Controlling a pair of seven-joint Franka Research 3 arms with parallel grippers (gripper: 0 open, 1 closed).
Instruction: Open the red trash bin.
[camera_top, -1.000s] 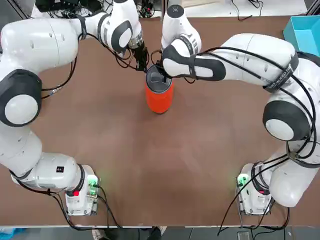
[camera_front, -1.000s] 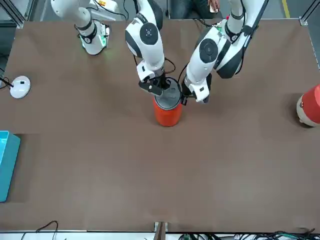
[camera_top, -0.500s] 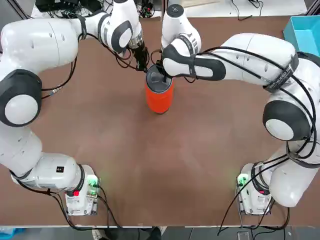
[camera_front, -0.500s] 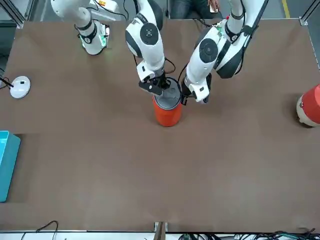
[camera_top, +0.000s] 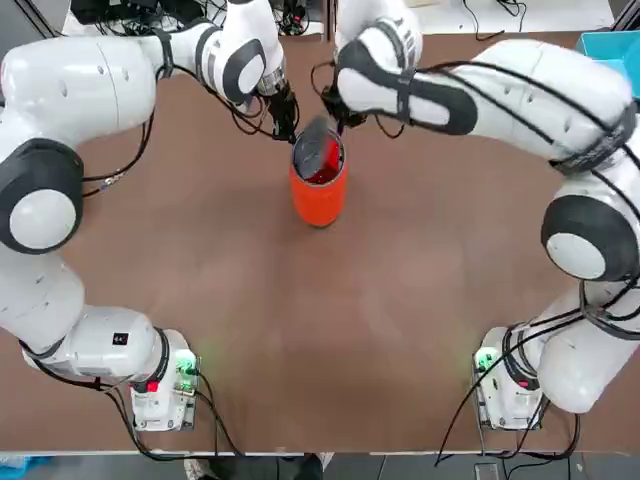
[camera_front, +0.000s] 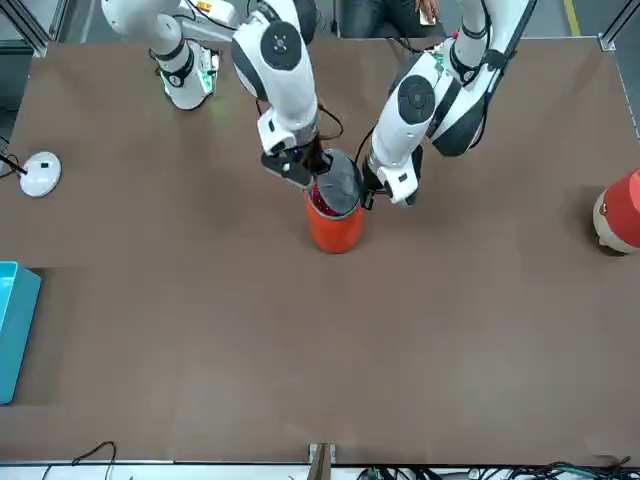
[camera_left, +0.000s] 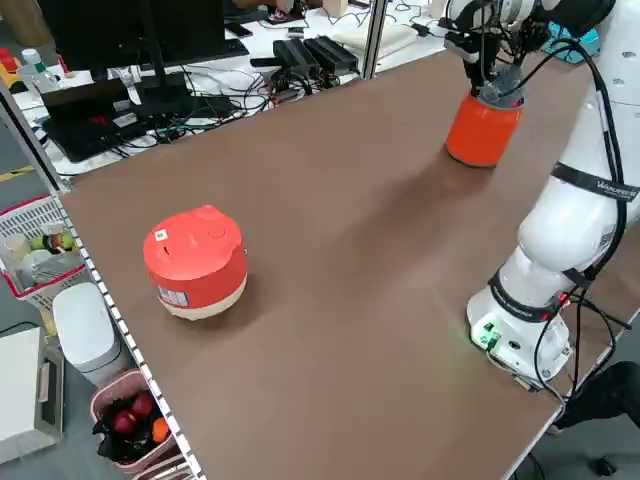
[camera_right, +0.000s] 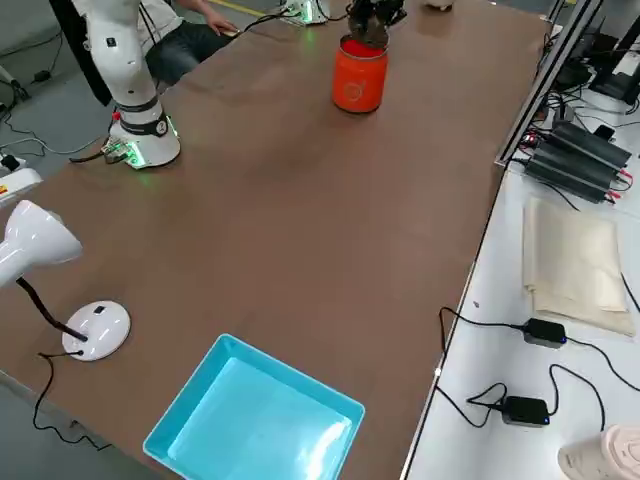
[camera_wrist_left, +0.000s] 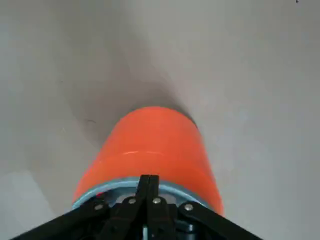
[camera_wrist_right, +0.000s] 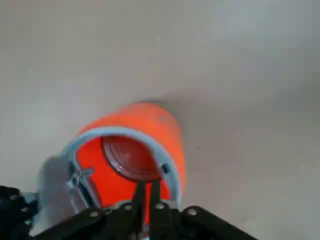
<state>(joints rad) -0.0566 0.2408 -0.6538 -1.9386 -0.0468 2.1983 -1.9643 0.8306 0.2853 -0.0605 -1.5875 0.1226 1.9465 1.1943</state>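
The red trash bin (camera_top: 318, 195) stands upright at the table's middle back. Its grey lid (camera_top: 318, 145) is tipped up on edge, and the red inside (camera_wrist_right: 131, 159) shows in the right wrist view. My left gripper (camera_top: 286, 125) is shut, its tips resting on the metallic rim (camera_wrist_left: 125, 184) on the bin's left. My right gripper (camera_front: 308, 165) hangs just over the rim at the tilted lid (camera_front: 340, 180), its fingers (camera_wrist_right: 140, 192) almost together with nothing seen between them.
A teal box (camera_top: 610, 60) lies at the far right corner. A red-and-cream pot (camera_front: 620, 212) sits at the table's left edge. A white lamp base (camera_front: 40, 173) rests on the right side. Bare brown tabletop (camera_top: 320, 330) stretches in front of the bin.
The lid has swung from flat to tipped up, baring the red inside. My right gripper has lifted and drawn back from the bin's top. The left gripper has stayed put.
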